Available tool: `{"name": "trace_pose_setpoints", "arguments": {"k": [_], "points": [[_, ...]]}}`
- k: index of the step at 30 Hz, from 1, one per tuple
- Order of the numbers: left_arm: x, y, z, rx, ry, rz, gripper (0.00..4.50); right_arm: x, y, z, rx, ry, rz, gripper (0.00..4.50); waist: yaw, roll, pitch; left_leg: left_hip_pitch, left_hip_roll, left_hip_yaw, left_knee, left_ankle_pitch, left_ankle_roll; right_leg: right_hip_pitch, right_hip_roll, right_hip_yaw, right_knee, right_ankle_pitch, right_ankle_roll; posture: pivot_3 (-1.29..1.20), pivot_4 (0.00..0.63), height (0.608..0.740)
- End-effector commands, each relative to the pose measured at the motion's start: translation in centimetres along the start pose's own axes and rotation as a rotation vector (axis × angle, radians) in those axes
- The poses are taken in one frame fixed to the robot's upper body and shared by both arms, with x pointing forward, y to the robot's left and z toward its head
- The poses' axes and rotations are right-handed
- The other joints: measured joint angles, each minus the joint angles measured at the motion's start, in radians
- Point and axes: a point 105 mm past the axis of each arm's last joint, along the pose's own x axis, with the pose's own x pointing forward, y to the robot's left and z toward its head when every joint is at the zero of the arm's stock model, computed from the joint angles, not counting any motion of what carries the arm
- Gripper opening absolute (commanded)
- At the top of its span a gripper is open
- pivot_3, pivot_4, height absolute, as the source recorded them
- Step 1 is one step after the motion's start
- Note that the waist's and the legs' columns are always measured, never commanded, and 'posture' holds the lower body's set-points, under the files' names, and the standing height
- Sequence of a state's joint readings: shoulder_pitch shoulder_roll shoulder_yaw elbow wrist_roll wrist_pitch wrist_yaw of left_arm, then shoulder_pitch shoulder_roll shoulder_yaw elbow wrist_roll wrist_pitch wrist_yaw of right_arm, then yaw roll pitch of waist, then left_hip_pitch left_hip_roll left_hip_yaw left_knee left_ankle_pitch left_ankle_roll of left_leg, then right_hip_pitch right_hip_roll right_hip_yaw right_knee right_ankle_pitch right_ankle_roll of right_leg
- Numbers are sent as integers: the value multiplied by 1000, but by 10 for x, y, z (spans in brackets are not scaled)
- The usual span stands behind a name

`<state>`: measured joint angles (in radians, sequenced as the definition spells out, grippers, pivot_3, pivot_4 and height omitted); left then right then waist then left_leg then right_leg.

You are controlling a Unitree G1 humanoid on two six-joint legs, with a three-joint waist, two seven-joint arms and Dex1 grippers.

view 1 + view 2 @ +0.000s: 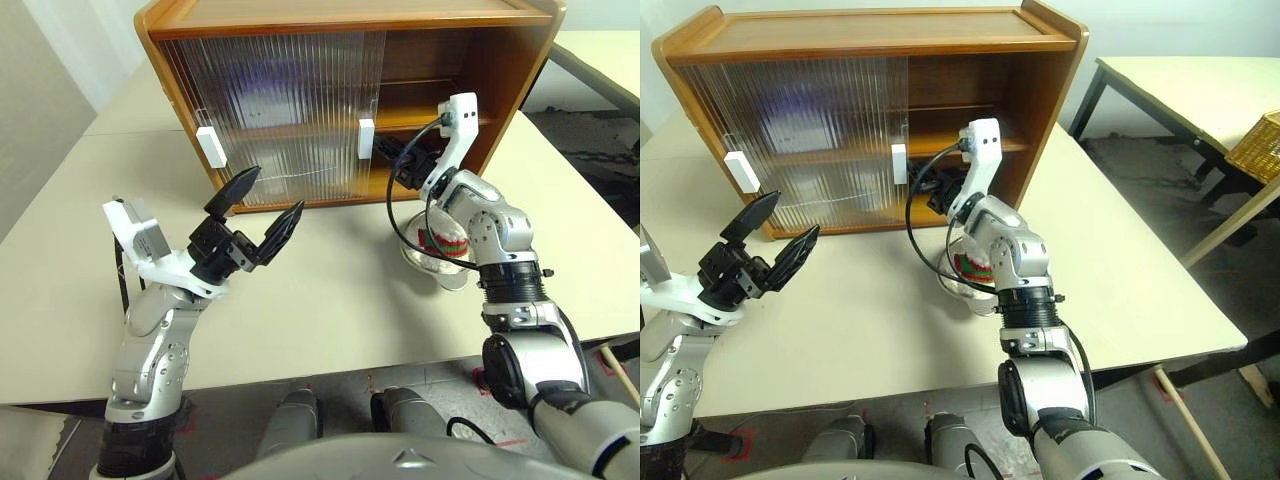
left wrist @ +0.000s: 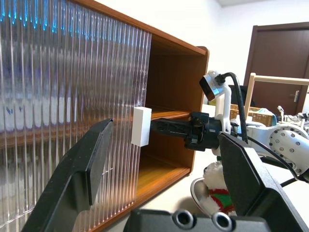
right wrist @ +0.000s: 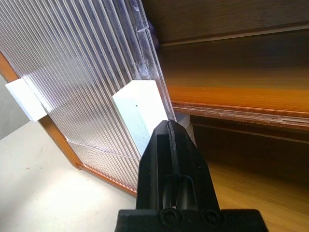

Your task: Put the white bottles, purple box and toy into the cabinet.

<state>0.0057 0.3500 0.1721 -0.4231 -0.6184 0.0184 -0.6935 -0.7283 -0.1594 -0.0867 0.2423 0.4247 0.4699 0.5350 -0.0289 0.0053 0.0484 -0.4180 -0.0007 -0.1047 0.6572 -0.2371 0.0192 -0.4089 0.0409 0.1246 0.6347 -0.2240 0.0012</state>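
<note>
No legible text, label, brand, number or sign appears on the cabinet [image 1: 340,100] or elsewhere in view.

Metal bowl [image 1: 440,268] on beige table [image 1: 330,300]

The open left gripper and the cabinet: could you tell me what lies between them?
Nothing: bare table separates the left gripper from the cabinet, seen from the head views.

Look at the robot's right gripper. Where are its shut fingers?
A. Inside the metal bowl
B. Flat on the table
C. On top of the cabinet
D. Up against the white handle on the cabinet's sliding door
D: the shut right gripper has its tips at the white handle on the edge of the cabinet's sliding door.
</note>
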Motion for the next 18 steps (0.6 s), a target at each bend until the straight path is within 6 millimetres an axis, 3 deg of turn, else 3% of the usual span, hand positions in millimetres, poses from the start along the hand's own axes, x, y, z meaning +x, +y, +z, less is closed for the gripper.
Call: {"name": "trace_pose_setpoints", "arguments": {"k": [1,6,8,11,18], "points": [[4,-3,-3,-2,-2,-19,4500,-9,-13,17,-45,-29,-36,19,0,0,0,0,0,0,0,0,0,0,0,0,0,0,0,-25,65,740],[11,-4,-7,-21,-12,-45,4500,-39,-38,37,-113,-53,-121,19,5,0,0,0,0,1,2,0,0,1,0,0,0,0,0,-68,65,740],[14,-4,-8,-28,-14,-55,4500,-52,-45,43,-134,-56,-152,384,3,-1,0,0,0,1,2,0,0,1,0,0,0,1,0,-88,64,740],[16,-3,-10,-36,-16,-68,4500,-69,-50,46,-147,-50,-180,1286,-6,-1,0,0,1,2,2,0,1,2,0,0,0,1,0,-112,62,740],[22,0,-12,-45,-21,-92,4500,-110,-52,33,-154,21,-222,3928,-27,-1,0,2,2,2,3,2,3,4,2,0,0,5,10,-142,58,740]]}}
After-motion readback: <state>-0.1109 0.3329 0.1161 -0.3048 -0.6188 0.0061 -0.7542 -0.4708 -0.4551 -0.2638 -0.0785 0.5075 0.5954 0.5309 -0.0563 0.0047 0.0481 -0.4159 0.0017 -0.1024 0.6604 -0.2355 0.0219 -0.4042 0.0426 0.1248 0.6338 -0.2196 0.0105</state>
